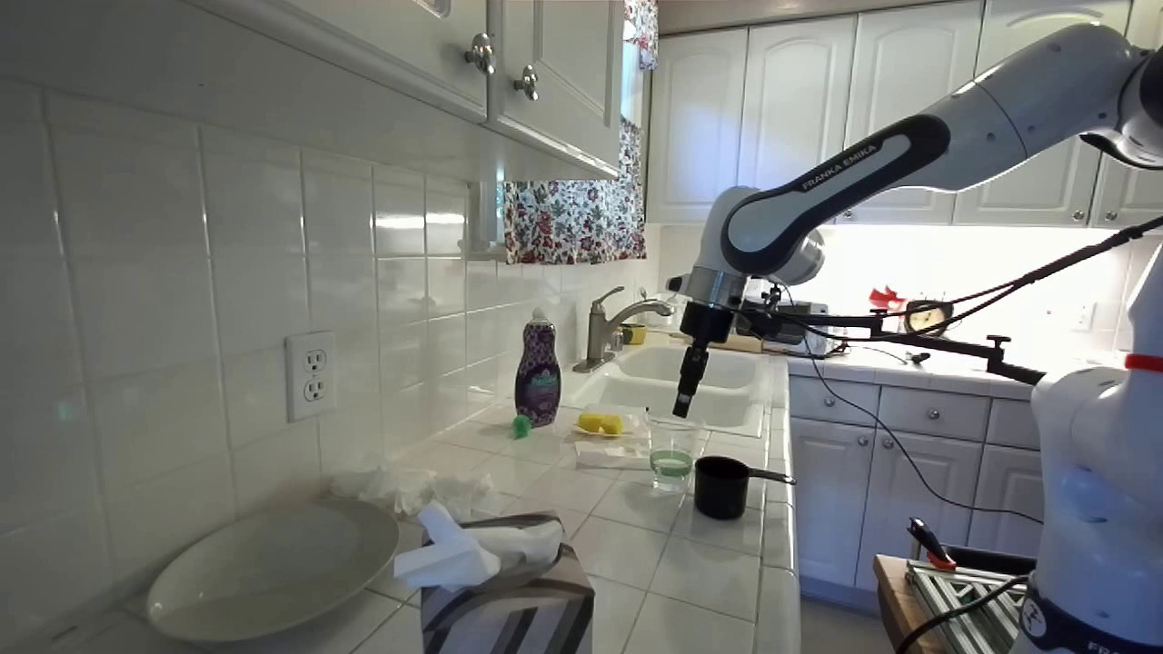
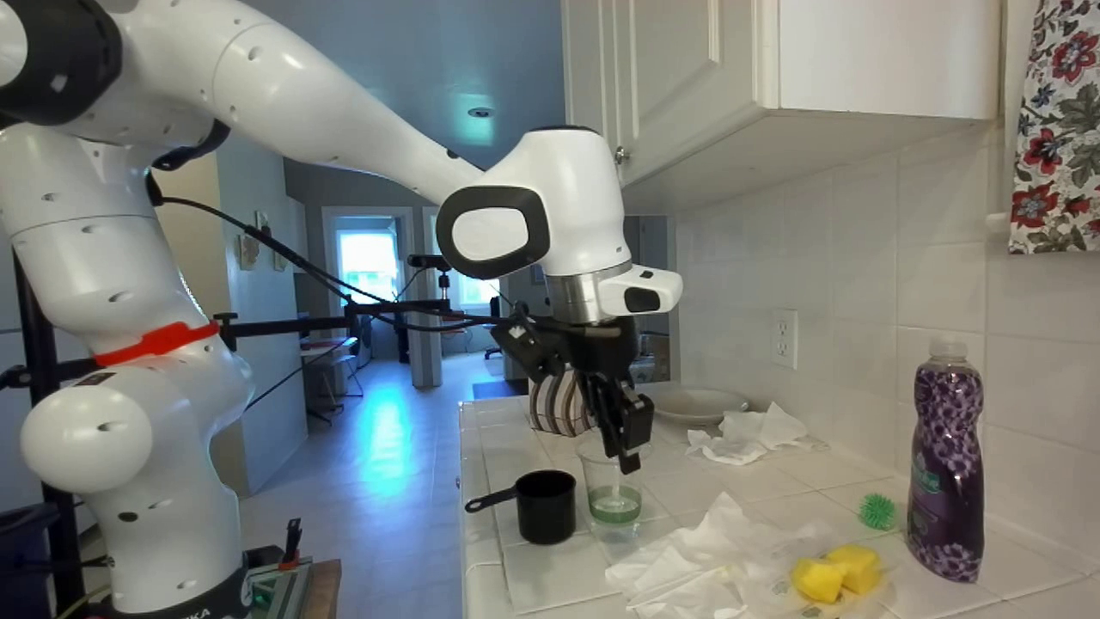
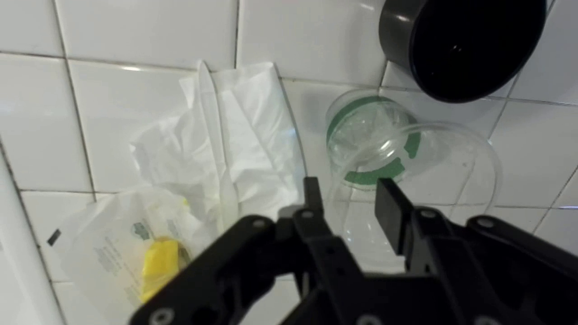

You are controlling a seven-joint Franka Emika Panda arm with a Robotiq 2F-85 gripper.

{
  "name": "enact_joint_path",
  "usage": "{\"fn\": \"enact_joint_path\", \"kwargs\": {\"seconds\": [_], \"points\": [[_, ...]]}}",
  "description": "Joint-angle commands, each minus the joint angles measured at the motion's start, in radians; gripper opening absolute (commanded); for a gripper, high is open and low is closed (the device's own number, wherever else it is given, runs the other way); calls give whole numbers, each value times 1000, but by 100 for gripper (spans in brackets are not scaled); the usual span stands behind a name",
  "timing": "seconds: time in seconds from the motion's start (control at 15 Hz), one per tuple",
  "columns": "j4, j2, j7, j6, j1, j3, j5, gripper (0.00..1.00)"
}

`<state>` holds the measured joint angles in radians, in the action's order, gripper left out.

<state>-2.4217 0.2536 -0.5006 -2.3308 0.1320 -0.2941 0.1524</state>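
In the wrist view my gripper (image 3: 348, 188) stands part-way open, its two black fingers apart over a clear plastic cup (image 3: 375, 175) with a green band. The cup is upright on the tiles. Part of its rim passes between the fingers; whether either finger touches it, I cannot tell. In both exterior views the gripper (image 1: 685, 403) points down at the mouth of the cup (image 2: 615, 505). Close beside the cup is a black measuring cup (image 1: 720, 489) with a long handle. White paper (image 3: 262, 158) with a pale, knife-like strip (image 3: 211, 117) on it lies on the opposite side.
Yellow pieces (image 2: 835, 574) rest on a wrapper near a purple soap bottle (image 2: 945, 473) and a green spiky ball (image 2: 876, 511). Behind stand a faucet (image 1: 597, 334) and a double sink (image 1: 690, 396). A tissue box (image 1: 509, 599) and an oval plate (image 1: 273, 572) occupy the counter's other end.
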Motion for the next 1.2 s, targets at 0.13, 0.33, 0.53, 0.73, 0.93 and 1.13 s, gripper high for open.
{"fn": "enact_joint_path", "kwargs": {"seconds": [0.13, 0.33, 0.53, 0.73, 0.93, 1.13], "points": [[22, 13, 10, 56, 10, -1, -3, 84], [44, -6, 9, 82, 8, 0, -6, 100], [63, -25, 16, 110, 11, 2, -14, 100], [75, -44, 30, 129, 15, 4, -23, 100], [92, -67, 50, 145, 23, 6, -36, 68], [105, -90, 64, 150, 30, 7, -47, 42]]}}
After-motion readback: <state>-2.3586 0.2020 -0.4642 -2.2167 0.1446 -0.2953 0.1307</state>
